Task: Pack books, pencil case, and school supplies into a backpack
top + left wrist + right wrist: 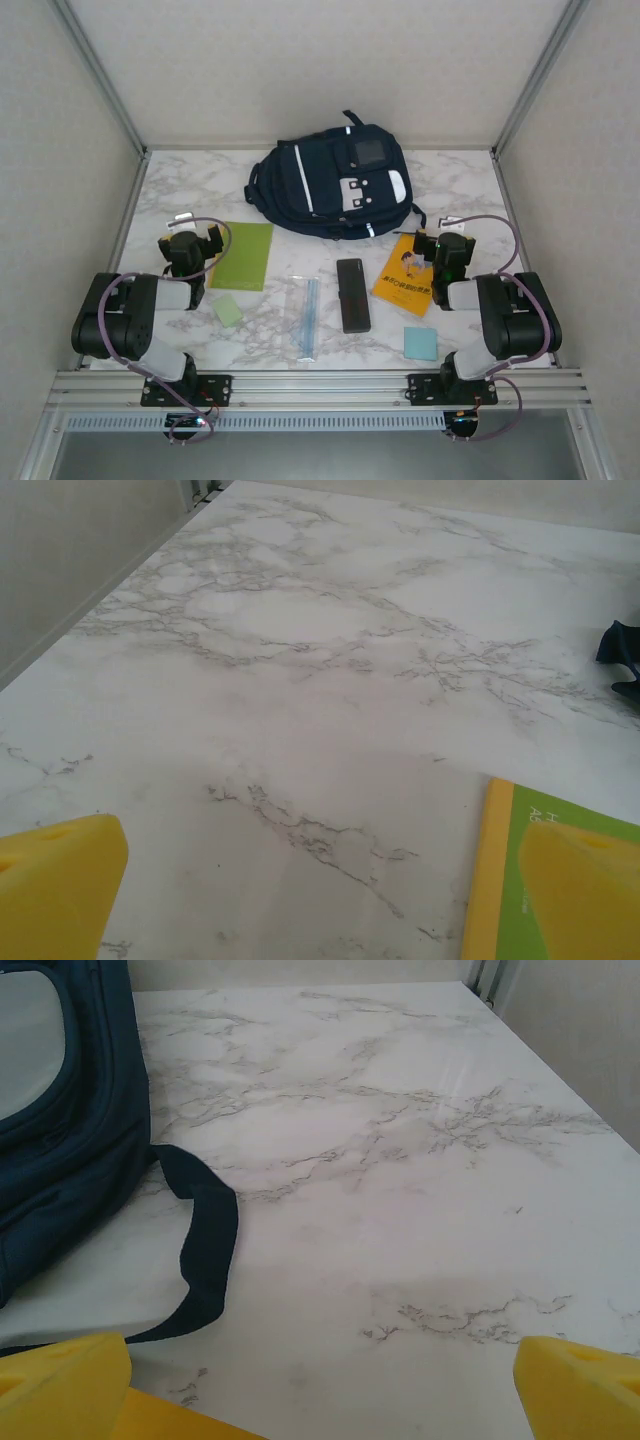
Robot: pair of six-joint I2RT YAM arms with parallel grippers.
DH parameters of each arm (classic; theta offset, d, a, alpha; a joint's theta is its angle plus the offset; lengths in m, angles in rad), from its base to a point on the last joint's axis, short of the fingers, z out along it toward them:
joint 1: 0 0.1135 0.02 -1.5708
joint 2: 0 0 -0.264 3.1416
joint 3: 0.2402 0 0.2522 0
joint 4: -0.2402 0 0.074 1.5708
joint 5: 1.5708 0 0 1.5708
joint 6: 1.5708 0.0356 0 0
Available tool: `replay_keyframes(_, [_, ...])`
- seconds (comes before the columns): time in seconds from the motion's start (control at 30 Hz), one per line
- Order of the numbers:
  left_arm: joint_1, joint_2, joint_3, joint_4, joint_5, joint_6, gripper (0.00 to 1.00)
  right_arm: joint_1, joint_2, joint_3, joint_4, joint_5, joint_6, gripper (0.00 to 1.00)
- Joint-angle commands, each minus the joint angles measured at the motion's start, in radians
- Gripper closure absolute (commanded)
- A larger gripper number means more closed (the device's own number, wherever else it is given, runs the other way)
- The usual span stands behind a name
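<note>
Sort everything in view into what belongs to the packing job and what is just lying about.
For the job: backpack, lime-green book, orange-yellow book, black pencil case, clear ruler, pale green pad, light blue pad.
Just there: marble table, metal frame rail.

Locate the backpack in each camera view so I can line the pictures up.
Top external: backpack at the back centre of the table, front patches facing up.
Left wrist: probably the backpack, a dark navy sliver at the right edge.
Right wrist: backpack at the upper left, its dark strap looping out to the right.
Shared landmark: the white marble tabletop it lies on.
</note>
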Motion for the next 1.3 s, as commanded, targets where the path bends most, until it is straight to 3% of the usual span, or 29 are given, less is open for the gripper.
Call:
replay_keyframes(0.0, [0.003, 0.001, 0.013, 0.013, 0.014, -0.005, 0.0, -0.004, 0.006, 0.005, 0.035, -0.007, 0.012, 0.01])
replay_keyframes(0.4, [0.003, 0.001, 0.014, 0.01, 0.018, -0.005, 0.0, -0.005, 0.006, 0.006, 0.035, -0.008, 0.012, 0.01])
replay_keyframes(0.8, [0.017, 0.0, 0.024, -0.01, 0.091, 0.006, 0.0, -0.004, 0.004, 0.006, 0.035, -0.009, 0.009, 0.01])
replay_keyframes(0.9, [0.014, -0.001, 0.023, -0.008, 0.088, 0.009, 0.0, -0.001, -0.051, 0.051, -0.07, -0.019, -0.003, 0.01])
replay_keyframes(0.97, [0.005, -0.033, 0.043, -0.058, 0.041, 0.006, 0.0, 0.005, -0.125, 0.162, -0.312, 0.01, 0.027, 0.01])
replay_keyframes(1.1, [-0.018, -0.185, 0.209, -0.459, -0.096, -0.052, 0.0, 0.005, -0.236, 0.368, -0.781, 0.095, 0.178, 0.01])
replay_keyframes(1.27, [-0.043, -0.255, 0.385, -0.756, -0.103, -0.258, 0.0, 0.004, -0.274, 0.542, -1.107, -0.073, 0.468, 0.01])
